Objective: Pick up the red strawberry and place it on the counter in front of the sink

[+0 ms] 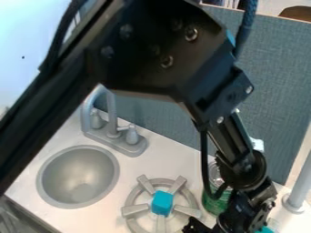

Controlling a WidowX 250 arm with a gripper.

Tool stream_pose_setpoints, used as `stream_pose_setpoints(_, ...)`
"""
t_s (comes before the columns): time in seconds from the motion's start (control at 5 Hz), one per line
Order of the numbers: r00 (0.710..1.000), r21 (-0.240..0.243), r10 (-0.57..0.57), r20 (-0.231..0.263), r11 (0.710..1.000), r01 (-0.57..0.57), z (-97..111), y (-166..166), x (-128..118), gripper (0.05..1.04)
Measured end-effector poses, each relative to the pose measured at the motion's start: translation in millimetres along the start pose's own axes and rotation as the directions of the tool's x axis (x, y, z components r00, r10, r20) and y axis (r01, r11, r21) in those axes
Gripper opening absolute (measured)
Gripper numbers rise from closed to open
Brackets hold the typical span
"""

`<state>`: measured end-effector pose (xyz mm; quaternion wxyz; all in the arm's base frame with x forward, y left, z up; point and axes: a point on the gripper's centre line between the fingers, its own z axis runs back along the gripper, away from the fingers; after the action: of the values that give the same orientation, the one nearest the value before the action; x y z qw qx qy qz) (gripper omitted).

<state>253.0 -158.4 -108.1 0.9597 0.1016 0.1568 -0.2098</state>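
Note:
The black gripper (236,219) hangs at the bottom edge, right of centre, its lower end cut off by the edge. A bright blue block (162,203) rests on the middle of the grey stove burner (135,199), to the left of the gripper. Directly behind the gripper stands a green can (214,205), partly hidden by the arm. A small teal patch (265,230) shows at the bottom edge just right of the gripper; what it belongs to is hidden.
A round grey sink (77,177) lies at the left, with a grey faucet (115,132) behind it. A grey post (298,189) rises from the white counter (164,145) at the right edge. Behind the counter stands a blue-grey panel (276,91).

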Motion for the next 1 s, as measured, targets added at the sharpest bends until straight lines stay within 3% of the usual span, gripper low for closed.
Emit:
stream_pose_setpoints(0.2, 1.000, -0.001, -0.010, -0.002, 1.000, 0.010, -2, 1, -9, 0.789)
stream_pose_setpoints(0.6, 0.992, -0.087, -0.004, 0.124, 0.996, 0.015, 46, 12, -55, 0.726)
stream_pose_setpoints(0.8, 0.991, -0.147, 0.060, 0.123, 0.988, -0.041, 49, 39, -74, 0.726)
stream_pose_setpoints(1.0, 0.971, -0.168, 0.222, 0.089, 0.964, -0.205, 32, 81, -79, 0.726)
